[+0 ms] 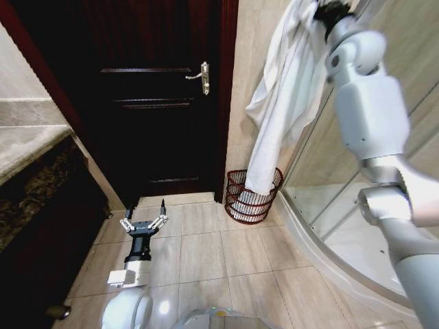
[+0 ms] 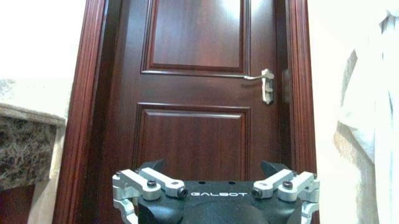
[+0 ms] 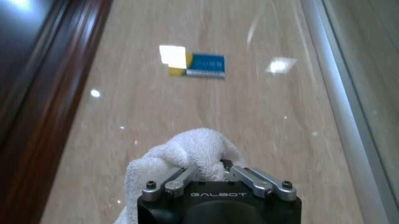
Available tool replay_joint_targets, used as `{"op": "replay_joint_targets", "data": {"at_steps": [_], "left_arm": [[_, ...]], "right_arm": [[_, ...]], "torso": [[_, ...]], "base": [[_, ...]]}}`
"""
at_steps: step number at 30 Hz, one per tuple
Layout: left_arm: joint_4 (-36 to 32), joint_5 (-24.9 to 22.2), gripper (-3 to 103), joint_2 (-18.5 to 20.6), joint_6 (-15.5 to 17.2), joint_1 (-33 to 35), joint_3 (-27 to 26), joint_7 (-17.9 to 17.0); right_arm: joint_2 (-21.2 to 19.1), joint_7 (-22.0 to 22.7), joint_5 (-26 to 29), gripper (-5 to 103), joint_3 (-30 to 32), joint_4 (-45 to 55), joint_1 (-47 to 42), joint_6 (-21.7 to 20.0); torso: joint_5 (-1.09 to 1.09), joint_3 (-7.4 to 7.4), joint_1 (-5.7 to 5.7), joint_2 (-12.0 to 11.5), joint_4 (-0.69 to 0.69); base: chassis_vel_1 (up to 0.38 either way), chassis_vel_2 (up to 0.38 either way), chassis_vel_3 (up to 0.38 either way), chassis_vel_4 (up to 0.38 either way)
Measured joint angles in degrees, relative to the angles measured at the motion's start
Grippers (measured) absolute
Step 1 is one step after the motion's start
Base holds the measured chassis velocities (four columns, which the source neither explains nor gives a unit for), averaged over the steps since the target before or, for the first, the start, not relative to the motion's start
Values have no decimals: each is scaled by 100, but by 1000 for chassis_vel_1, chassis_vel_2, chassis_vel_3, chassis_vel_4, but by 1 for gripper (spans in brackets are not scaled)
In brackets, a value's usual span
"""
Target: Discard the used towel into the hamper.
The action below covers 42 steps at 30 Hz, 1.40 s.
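A white towel [image 1: 288, 89] hangs long from my right gripper [image 1: 324, 15], which is raised high against the tiled wall. The right wrist view shows that gripper [image 3: 210, 169] shut on a bunched fold of the towel [image 3: 193, 147]. The towel's lower end reaches into the mouth of the hamper [image 1: 240, 202], a round reddish-brown wire basket on the floor in the corner beside the door. My left gripper [image 1: 144, 223] is held low over the floor tiles to the left of the hamper, open and holding nothing. It [image 2: 213, 167] points at the door, with the towel [image 2: 374, 116] off to one side.
A dark wooden door [image 1: 158, 96] with a metal lever handle [image 1: 200, 77] stands behind. A stone counter [image 1: 27, 147] runs along the left. The curved shower threshold [image 1: 322, 264] and glass close the right side. A blue and yellow sticker [image 3: 196, 66] is on the wall.
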Motion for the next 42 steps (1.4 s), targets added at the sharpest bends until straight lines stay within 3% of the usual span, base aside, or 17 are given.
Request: {"op": "replay_joint_targets", "data": {"at_steps": [8, 28, 36, 42], "left_arm": [[43, 4, 100, -9, -20, 8, -73, 6], [99, 42, 100, 9, -38, -13, -68, 22], [196, 104, 100, -36, -136, -13, -28, 30], [259, 110, 100, -22, -147, -38, -14, 37]], "right_arm": [[-73, 273, 167, 10, 51, 465, -150, -213], [-433, 353, 513, 10, 82, 1254, -431, -538], [-935, 674, 771, 10, 269, 2351, -1052, -913], [-1200, 687, 847, 10, 446, 2732, -1433, -949]], "torso": [[-2, -14, -7, -15, -2], [-1, -29, -14, -39, 0], [-2, -32, -14, -44, -1], [1, -34, -16, -45, -2]], "base": [[0, 0, 0, 0], [-19, 18, 15, -20], [-105, 108, 110, -100], [-61, 50, 49, -53]]}}
